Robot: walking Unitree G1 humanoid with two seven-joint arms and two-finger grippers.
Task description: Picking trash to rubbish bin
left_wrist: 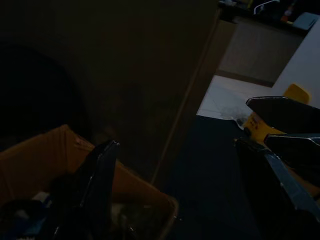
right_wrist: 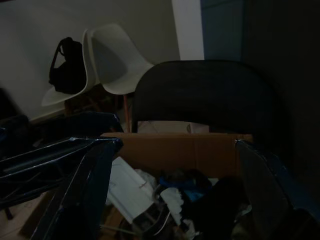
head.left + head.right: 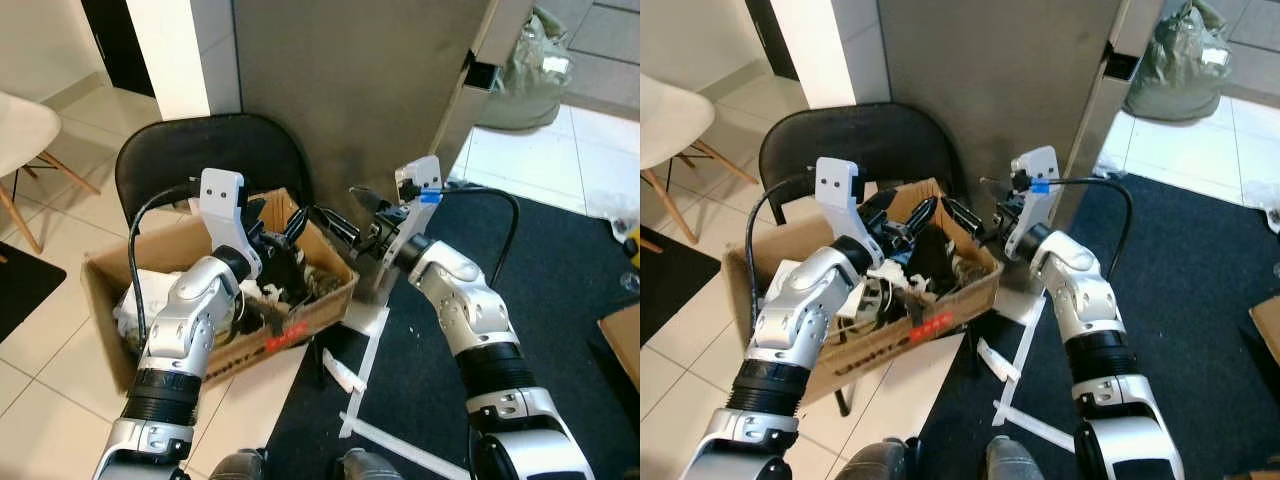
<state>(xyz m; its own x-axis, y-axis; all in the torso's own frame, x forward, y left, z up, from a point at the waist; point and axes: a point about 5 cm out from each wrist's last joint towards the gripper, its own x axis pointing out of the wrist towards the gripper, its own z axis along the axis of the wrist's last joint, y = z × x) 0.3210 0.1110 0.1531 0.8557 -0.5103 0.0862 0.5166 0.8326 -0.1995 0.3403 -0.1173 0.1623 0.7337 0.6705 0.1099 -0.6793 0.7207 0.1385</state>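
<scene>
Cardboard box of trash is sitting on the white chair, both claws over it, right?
Not the white chair. The cardboard box sits on the black chair, as the right eye view shows; the white chair stands apart at the robot's left. Only the left claw is over the box; the right claw is at its right edge.

Both head eyes look down on the cardboard box; the right wrist camera faces it closely, the left one looks mostly past it.
</scene>
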